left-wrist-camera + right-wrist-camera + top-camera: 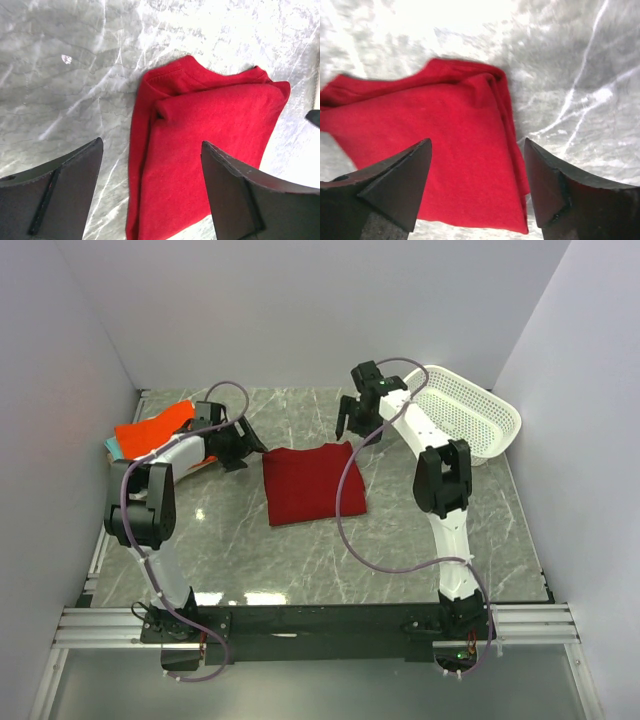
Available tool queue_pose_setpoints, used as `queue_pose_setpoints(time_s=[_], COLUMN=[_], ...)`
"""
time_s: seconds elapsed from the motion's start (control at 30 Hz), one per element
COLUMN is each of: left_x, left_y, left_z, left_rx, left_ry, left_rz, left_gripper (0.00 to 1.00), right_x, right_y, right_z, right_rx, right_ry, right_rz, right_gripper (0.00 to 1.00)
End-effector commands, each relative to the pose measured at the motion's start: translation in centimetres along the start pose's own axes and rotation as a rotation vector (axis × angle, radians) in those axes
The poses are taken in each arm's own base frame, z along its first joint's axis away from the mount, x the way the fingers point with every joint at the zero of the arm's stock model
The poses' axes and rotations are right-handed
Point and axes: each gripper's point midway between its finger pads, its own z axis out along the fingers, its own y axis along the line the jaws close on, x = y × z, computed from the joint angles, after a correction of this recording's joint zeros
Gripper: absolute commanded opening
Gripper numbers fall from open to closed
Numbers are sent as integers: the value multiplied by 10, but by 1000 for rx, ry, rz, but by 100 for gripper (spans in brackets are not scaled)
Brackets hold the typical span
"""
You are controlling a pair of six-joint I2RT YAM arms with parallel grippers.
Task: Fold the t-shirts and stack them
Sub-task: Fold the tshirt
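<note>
Eyes on table [430,540], looking down from above. Spotting red shirt [313,483] lying dead centre, folded into a rough rectangle, flat on the table. Finding left gripper [240,447] hanging just beside its 10 o'clock corner, fingers spread wide, gripping nothing. Catching right gripper [352,426] hovering just past the 1 o'clock corner, likewise gaping, nothing pinched.

Noting orange shirt [152,426] out at 10 o'clock, well apart from the red one. Seeing a sliver of teal shirt [108,447] peeking from under it at 8 o'clock, and the left arm [150,495] crossing its near edge. Picking out basket [472,418] far off at 2 o'clock, in the back right corner.

Switching to the left wrist: peering down between the fingers of left gripper [150,145], both dark pads well apart. Finding red shirt [210,140] lying beneath, touching neither, neckline showing toward 12 o'clock, folded layers running down the 9 o'clock side.

Switching to the right wrist: much the same for right gripper [477,142], pads parted, clamping nothing. Seeing red shirt [430,140] spreading below toward 9 o'clock, bare table showing toward 3 o'clock.
</note>
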Motion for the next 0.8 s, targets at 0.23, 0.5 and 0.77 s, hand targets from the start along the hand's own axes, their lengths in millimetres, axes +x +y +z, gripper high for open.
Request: queue_pose_setpoints(time_s=[0.23, 0.5, 0.77], left_x=[-6, 39, 75], left_y=[-19, -13, -9], left_z=[-22, -26, -26], left_rx=[90, 194, 299], left_ry=[-59, 17, 79], left_rz=[93, 104, 120], left_gripper=[83, 83, 82], right_x=[-32, 24, 83], right_y=[25, 28, 48], right_z=[-64, -70, -60], right_rx=[-142, -177, -287], right_ry=[-175, -94, 4], right_rz=[-44, -92, -103], right_gripper=[83, 79, 79])
